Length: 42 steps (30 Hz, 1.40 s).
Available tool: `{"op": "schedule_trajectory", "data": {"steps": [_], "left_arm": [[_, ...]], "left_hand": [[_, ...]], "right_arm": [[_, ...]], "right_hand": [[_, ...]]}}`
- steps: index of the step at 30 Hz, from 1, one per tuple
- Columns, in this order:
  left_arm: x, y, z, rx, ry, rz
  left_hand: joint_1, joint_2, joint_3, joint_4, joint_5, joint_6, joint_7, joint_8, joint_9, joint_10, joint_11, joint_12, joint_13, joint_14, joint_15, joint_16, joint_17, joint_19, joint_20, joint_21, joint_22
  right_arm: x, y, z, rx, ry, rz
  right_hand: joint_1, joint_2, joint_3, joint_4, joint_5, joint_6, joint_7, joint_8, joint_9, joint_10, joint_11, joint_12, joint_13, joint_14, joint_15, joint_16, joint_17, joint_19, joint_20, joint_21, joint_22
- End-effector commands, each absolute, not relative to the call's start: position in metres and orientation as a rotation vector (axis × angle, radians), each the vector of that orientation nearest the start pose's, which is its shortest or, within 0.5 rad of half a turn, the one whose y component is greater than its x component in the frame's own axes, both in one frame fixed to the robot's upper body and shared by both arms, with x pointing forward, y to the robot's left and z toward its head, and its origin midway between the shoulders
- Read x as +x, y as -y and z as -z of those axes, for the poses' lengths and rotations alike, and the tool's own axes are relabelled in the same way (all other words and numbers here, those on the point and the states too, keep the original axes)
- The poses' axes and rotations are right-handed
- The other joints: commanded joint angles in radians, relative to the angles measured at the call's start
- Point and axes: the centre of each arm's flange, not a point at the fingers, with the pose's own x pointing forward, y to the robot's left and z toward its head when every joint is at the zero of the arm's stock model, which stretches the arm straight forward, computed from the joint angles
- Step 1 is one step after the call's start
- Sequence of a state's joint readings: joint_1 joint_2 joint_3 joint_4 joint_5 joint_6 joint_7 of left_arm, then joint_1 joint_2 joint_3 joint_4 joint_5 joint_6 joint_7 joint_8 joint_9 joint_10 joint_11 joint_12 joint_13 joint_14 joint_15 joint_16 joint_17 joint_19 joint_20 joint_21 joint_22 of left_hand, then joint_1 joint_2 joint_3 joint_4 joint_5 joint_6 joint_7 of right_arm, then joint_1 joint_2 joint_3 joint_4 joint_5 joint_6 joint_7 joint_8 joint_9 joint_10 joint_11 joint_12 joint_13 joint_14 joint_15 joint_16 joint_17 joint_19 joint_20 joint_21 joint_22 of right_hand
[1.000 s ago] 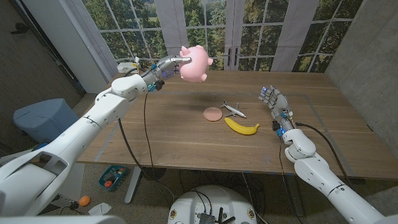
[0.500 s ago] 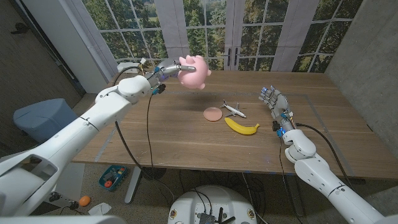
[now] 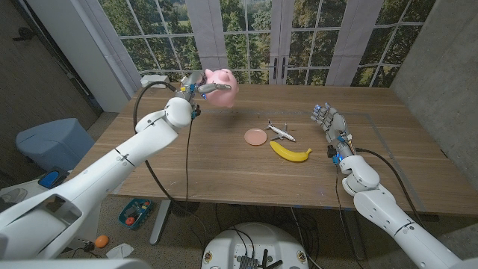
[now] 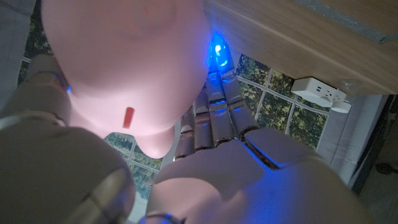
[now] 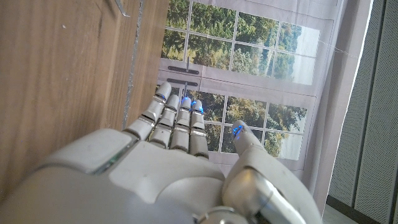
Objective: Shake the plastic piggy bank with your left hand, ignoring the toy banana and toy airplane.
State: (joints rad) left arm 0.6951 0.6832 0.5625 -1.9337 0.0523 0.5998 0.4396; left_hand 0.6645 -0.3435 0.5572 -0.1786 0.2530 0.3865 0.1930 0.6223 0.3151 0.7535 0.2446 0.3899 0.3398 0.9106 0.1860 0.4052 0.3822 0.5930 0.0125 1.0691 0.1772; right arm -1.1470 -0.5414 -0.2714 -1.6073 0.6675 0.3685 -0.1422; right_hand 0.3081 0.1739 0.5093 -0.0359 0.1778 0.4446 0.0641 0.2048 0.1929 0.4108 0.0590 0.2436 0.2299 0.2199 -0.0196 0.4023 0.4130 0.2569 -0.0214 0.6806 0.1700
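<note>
Up at the far left of the bench [image 3: 187, 172], my left hand [image 3: 200, 88] has its fingers [image 4: 214, 109] clamped around the pink plastic piggy bank [image 3: 222, 87], which I'm holding in the air above the wood, clear of the surface, in front of the windows. From the left wrist camera the pig's pink body [image 4: 124, 68] sits between my thumb and fingers, off the palm. Near the middle of the bench I see a small pink disc [image 3: 255, 137], then the toy airplane [image 3: 280, 132] just beside it, and the toy banana [image 3: 290, 152] just in front of both. Over on the right, my right hand [image 3: 332, 127] holds nothing, fingers [image 5: 177, 121] straight and close together, well above the bench top.
</note>
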Motion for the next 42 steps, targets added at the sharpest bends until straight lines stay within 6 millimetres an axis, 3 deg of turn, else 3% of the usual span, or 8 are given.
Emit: {"op": "schedule_trajectory", "data": {"steps": [1, 22, 28, 42], "left_arm": [[0.559, -0.221, -0.099, 0.752, 0.661, -0.591], [0.557, -0.220, -0.098, 0.743, 0.633, -0.543], [0.562, -0.225, -0.102, 0.731, 0.634, -0.392], [0.579, -0.236, -0.114, 0.601, 0.702, 0.152]], "left_hand": [[0.436, 0.443, 0.042, 0.004, 0.159, 0.376, -0.189, 0.136, 0.009, 0.434, -0.424, 0.005, 0.373, 0.321, -0.419, 0.001, 0.200, -0.060, -0.111, 0.007, -0.001], [0.434, 0.440, 0.043, 0.003, 0.159, 0.378, -0.190, 0.136, 0.007, 0.439, -0.426, -0.001, 0.372, 0.324, -0.419, -0.004, 0.202, -0.059, -0.113, 0.008, -0.002], [0.433, 0.440, 0.043, 0.003, 0.158, 0.378, -0.190, 0.135, 0.006, 0.441, -0.426, -0.003, 0.373, 0.326, -0.419, -0.005, 0.202, -0.059, -0.113, 0.008, -0.002], [0.433, 0.441, 0.044, 0.004, 0.157, 0.373, -0.187, 0.134, 0.007, 0.436, -0.425, -0.008, 0.378, 0.324, -0.419, -0.009, 0.205, -0.067, -0.116, 0.007, -0.001]], "right_arm": [[0.577, 0.294, 0.076, 0.173, 0.652, -0.117], [0.573, 0.296, 0.079, 0.176, 0.653, -0.114], [0.572, 0.295, 0.080, 0.177, 0.652, -0.112], [0.571, 0.295, 0.081, 0.179, 0.655, -0.107]], "right_hand": [[-0.004, 0.004, 0.001, -0.007, 0.006, 0.010, 0.001, -0.003, 0.004, 0.003, 0.002, -0.005, 0.003, 0.005, 0.004, 0.000, -0.001, 0.012, 0.003, -0.004, 0.005], [-0.004, 0.005, 0.001, -0.008, 0.006, 0.009, 0.000, -0.003, 0.004, 0.005, 0.000, -0.005, 0.004, 0.006, 0.004, 0.000, -0.002, 0.014, 0.004, -0.009, 0.005], [-0.004, 0.004, 0.001, -0.008, 0.006, 0.009, 0.000, -0.003, 0.004, 0.002, 0.001, -0.006, 0.004, 0.006, 0.004, -0.001, -0.002, 0.014, 0.003, -0.010, 0.005], [-0.004, 0.005, 0.001, -0.008, 0.006, 0.010, 0.000, -0.003, 0.004, 0.005, 0.001, -0.005, 0.004, 0.005, 0.004, -0.002, -0.002, 0.015, 0.004, -0.012, 0.005]]}}
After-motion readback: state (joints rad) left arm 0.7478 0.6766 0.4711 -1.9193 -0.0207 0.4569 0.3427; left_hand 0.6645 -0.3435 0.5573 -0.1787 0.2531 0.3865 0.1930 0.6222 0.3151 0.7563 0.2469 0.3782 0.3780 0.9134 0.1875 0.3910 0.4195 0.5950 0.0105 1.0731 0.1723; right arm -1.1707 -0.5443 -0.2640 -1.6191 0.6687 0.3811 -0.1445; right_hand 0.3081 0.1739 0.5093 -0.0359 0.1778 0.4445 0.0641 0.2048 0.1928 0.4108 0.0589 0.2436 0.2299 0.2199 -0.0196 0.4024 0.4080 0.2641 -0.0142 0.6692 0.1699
